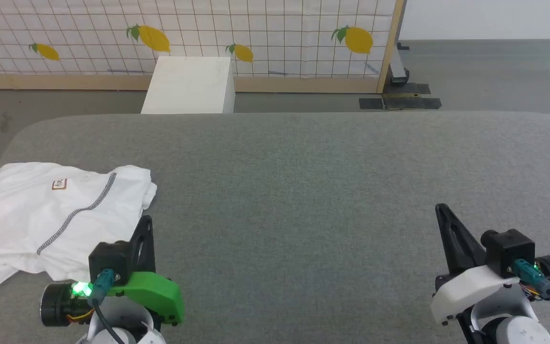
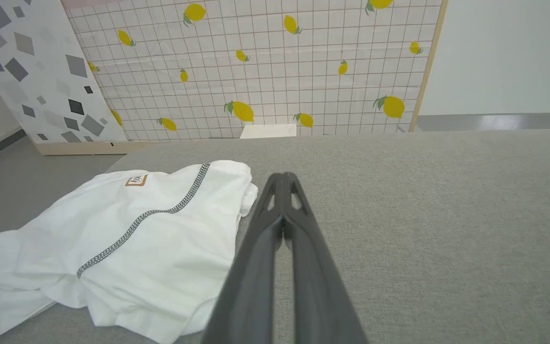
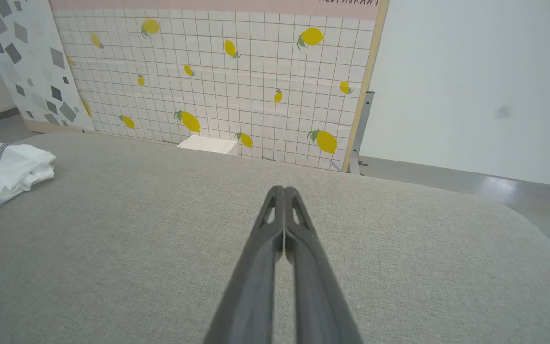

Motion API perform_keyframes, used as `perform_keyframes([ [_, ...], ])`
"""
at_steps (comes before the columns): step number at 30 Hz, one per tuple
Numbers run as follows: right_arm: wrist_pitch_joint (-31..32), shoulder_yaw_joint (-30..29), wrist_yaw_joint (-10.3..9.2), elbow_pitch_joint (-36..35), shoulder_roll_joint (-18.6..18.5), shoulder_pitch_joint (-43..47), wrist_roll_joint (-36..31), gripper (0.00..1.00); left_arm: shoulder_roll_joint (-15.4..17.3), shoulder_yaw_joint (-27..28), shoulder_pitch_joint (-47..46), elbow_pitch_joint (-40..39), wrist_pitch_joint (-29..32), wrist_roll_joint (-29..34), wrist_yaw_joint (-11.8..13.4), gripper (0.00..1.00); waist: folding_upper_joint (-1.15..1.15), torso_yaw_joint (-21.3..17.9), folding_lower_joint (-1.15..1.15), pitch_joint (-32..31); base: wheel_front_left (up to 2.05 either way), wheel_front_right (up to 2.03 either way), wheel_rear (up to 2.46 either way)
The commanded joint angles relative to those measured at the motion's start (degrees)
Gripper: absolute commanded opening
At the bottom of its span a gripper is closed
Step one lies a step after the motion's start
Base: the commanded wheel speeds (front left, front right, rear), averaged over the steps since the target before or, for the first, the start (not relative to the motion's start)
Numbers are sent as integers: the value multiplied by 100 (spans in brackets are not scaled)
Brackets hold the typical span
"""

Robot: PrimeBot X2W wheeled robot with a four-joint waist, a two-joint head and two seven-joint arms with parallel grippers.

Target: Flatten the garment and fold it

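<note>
Head view: the garment [image 1: 41, 215] lies crumpled at the left end of the grey desk [image 1: 303, 181], and part of it passes out of the picture on the left.
Left gripper [image 1: 146, 222]: the fingers are pressed together and hold nothing, just beside the right border of the cloth.
Right gripper [image 1: 442, 210]: the fingers are pressed together and empty, well apart from the cloth.
Step in hand: by my judgement the flattening is not yet begun, and a first grasp is needed.
To do it well: open the left fingers, pinch one single layer at a free edge, not the bunched fold beyond the seam line [image 1: 79, 210], then pull toward the bare middle of the desk where both arms reach.
Risk: the fabric looks thin, so two layers may come up together.
</note>
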Motion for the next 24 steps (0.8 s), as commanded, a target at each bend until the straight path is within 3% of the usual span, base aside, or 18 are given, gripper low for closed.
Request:
perform_keyframes([
  [1,1,-8,-9,-30,3,69,-37,0,-27,24,63,-16,8,60,-1,0,0,0,0,0,0,0,0],
  [24,1,-8,-9,-30,3,69,-37,0,-27,24,63,-16,8,60,-1,0,0,0,0,0,0,0,0],
])
